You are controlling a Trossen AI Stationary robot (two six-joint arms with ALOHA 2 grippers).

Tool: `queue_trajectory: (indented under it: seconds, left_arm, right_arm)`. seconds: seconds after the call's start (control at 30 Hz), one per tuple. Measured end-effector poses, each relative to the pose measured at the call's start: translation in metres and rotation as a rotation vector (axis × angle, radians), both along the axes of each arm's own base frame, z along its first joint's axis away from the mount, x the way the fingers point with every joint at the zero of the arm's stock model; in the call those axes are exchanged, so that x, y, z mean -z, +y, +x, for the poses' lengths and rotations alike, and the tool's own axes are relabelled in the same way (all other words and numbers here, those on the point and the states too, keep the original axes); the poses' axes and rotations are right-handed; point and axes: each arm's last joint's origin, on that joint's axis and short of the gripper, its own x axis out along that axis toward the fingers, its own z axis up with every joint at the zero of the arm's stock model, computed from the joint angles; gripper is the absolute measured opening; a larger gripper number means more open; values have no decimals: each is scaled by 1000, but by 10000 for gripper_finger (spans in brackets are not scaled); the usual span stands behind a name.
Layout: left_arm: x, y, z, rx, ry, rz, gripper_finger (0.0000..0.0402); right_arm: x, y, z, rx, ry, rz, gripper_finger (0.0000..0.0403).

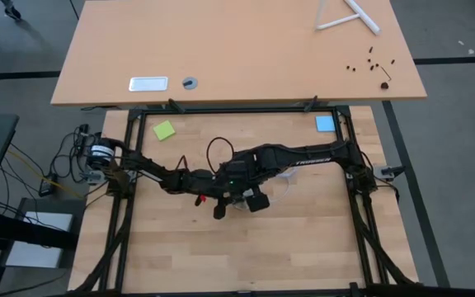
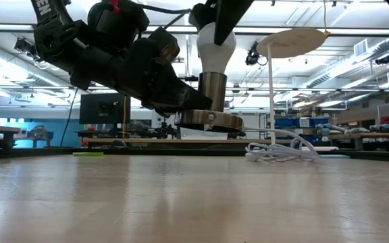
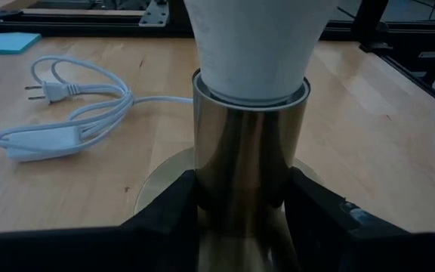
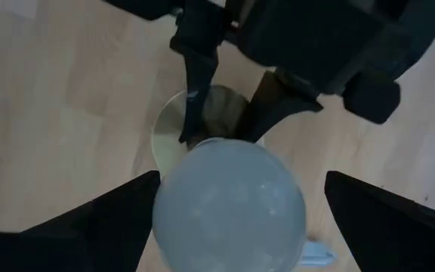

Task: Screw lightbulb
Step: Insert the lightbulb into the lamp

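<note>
On the wooden table (image 2: 194, 202) the bulb (image 2: 215, 42) already sits in the socket (image 2: 210, 101), left gripper (image 3: 240, 204) clamping the socket, right gripper (image 4: 229, 208) pinching the bulb, so probably just final twists left.

green note (image 1: 164, 130) | blue note (image 1: 325, 124) | white cord (image 3: 66, 113) beside socket base (image 2: 209, 120)

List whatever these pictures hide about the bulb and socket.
The lightbulb's screw end: inside the socket, low and left wrist views; thread depth unknown.
Socket base: left wrist view, the left tool clamped on the socket covers most.
Both: high view, under the arms.
Bulb's top: low view, the right tool covers it.
</note>
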Motion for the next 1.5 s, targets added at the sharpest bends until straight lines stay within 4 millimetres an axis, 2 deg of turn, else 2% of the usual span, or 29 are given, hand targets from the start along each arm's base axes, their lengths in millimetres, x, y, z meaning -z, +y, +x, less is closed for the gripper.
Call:
queue_trajectory:
  seconds: [0.33, 0.6, 0.73, 0.87, 1.0, 1.13, 1.37, 1.5]
  left_arm:
    - [0, 0, 0, 1, 0, 0, 159]
    - [1, 0, 0, 1, 6, 1, 159]
    - [1, 0, 0, 1, 7, 1, 159]
    - [1, 0, 0, 1, 7, 1, 159]
    - [1, 0, 0, 1, 7, 1, 159]
    - [1, 0, 0, 1, 9, 1, 159]
    - [1, 0, 0, 1, 8, 1, 159]
    - [1, 0, 0, 1, 8, 1, 159]
  right_arm:
    - [1, 0, 1, -124, -2, -26, 372]
    - [22, 1, 2, -143, 47, -32, 372]
    - [21, 1, 3, -129, 34, -26, 370]
    - [22, 1, 2, -120, 45, -24, 352]
    - [22, 1, 3, -114, 41, -22, 309]
    - [22, 1, 2, -61, 42, -9, 268]
    - [22, 1, 2, 102, 41, 30, 269]
    - [22, 1, 2, 249, 37, 66, 283]
